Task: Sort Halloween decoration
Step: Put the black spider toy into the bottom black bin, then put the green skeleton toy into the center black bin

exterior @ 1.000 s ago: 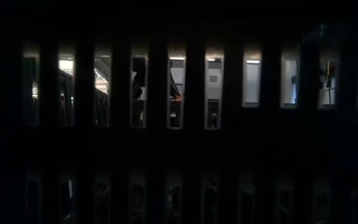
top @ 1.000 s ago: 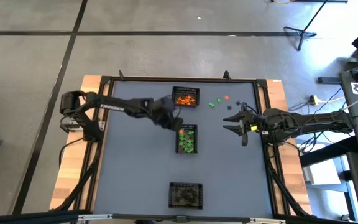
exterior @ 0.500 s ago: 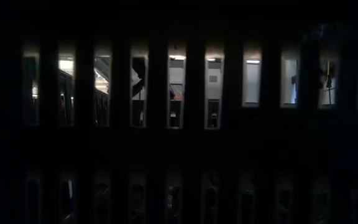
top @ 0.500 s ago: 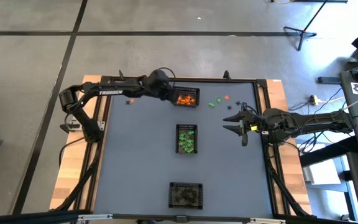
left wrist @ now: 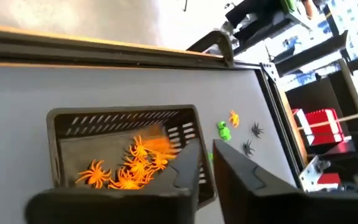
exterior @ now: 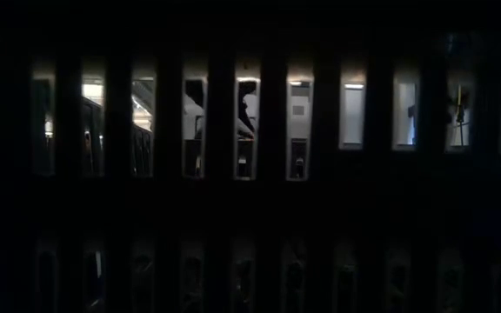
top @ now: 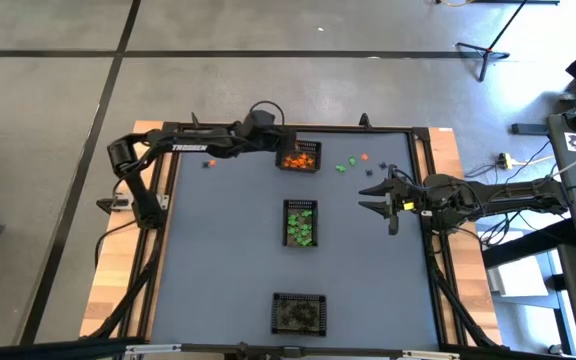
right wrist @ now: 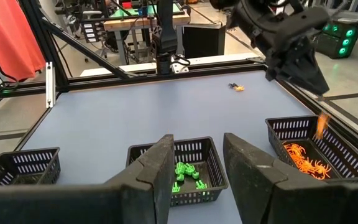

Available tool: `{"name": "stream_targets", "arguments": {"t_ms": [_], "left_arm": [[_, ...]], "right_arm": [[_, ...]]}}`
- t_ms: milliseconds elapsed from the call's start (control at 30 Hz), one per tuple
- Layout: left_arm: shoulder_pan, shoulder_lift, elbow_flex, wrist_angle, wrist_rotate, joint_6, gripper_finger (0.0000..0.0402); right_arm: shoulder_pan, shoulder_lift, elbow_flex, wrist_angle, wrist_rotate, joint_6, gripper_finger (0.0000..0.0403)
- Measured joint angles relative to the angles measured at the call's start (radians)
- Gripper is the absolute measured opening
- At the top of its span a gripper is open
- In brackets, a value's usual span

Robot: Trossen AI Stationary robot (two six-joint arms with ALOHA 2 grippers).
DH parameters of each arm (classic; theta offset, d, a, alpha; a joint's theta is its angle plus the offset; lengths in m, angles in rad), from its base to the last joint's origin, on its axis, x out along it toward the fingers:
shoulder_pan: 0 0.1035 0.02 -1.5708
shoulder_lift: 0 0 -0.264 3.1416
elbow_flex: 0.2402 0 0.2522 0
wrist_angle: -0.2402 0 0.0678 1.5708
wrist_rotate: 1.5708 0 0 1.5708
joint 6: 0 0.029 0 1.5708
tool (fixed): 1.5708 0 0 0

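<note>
Orange trinkets (left wrist: 129, 168) fill the basket (top: 299, 157) beneath the left pincer (top: 278, 150).

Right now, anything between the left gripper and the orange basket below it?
Yes. The left gripper hangs above the orange basket, open, with an orange trinket blurred in the air between them over the basket's inside. The right gripper waits apart, open.

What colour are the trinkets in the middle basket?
Green. The trinkets in the middle basket show best in the right wrist view.
</note>
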Motion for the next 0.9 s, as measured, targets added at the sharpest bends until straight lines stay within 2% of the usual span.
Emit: {"name": "stream_targets", "arguments": {"t_ms": [200,333,600,900], "left_arm": [[0.006,0.033,0.0,-0.004,-0.004,-0.063,0.0124],[0.003,0.027,0.0,-0.062,0.045,-0.021,0.0166],[-0.003,-0.08,0.0,-0.287,0.008,0.058,0.0175],[-0.019,-0.338,0.0,-0.566,-0.013,0.075,0.0176]], "right_arm": [[0.0,0.0,0.0,0.0,0.0,0.0,0.0137],[0.0,0.0,0.0,0.0,0.0,0.0,0.0137],[0.0,0.0,0.0,0.0,0.0,0.0,0.0137],[0.0,0.0,0.0,-0.001,0.0,0.0,0.0137]]}}
